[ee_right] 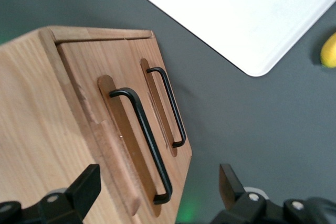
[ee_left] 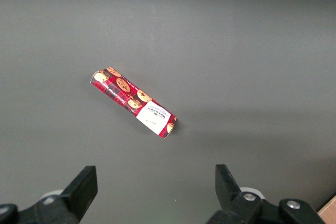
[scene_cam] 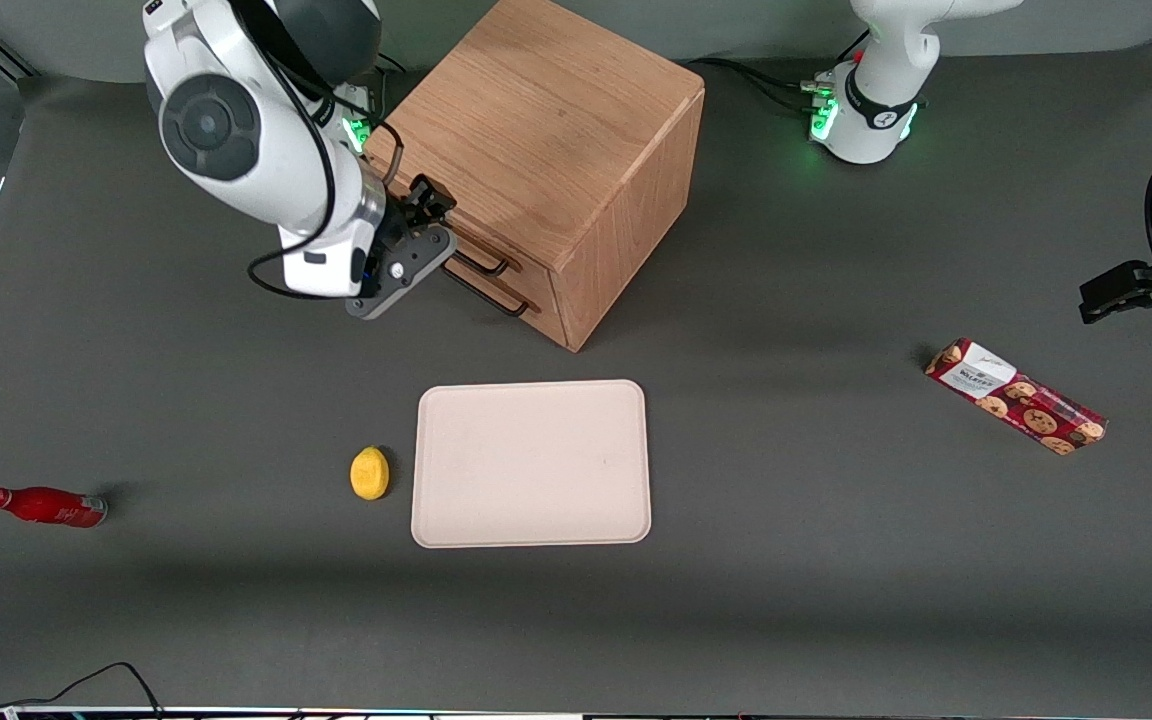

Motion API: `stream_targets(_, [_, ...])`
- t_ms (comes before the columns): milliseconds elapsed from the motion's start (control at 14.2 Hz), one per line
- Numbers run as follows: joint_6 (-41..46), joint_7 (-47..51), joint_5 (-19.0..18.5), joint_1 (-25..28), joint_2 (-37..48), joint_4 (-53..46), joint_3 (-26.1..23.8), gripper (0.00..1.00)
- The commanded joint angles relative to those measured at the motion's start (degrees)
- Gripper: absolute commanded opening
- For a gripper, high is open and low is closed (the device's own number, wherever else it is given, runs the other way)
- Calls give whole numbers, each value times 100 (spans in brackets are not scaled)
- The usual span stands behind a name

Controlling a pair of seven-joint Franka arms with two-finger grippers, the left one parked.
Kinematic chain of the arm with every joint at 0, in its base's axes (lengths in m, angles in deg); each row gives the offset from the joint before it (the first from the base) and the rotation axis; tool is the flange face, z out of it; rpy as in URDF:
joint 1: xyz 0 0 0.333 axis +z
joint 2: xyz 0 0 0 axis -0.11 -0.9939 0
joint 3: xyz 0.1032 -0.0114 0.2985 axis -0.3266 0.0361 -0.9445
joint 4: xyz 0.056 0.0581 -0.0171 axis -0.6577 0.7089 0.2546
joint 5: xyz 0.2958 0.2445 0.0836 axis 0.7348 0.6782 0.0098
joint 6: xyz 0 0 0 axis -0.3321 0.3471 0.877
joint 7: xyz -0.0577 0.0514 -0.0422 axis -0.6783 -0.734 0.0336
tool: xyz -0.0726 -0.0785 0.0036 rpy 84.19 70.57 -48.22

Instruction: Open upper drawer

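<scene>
The wooden cabinet (scene_cam: 546, 150) stands at the back of the table, both drawers shut. The upper drawer (ee_right: 113, 145) has a thin black wire handle (ee_right: 143, 142), also seen in the front view (scene_cam: 481, 262). The lower drawer's handle (ee_right: 169, 106) sits just beneath it (scene_cam: 486, 296). My right gripper (ee_right: 157, 184) is open and empty, close in front of the drawer fronts, with its spread fingers still higher than the upper handle. It touches nothing. In the front view the gripper (scene_cam: 431, 208) is beside the cabinet's front face above the upper drawer's height.
A white tray (scene_cam: 531, 462) lies nearer the front camera than the cabinet, with a lemon (scene_cam: 369, 472) beside it. A red bottle (scene_cam: 44, 505) lies toward the working arm's end. A cookie box (scene_cam: 1016, 396) lies toward the parked arm's end (ee_left: 134, 102).
</scene>
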State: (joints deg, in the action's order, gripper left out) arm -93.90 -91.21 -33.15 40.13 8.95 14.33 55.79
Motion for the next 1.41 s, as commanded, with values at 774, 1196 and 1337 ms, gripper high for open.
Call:
stream_targets(774, [73,-1426,270,19,-541,15,79,100])
stream_targets(1196, [-32,-1408,296,28,-585,332,79,100])
stream_targets(1337, [-41,-1417,296,54,-585,419,79,100])
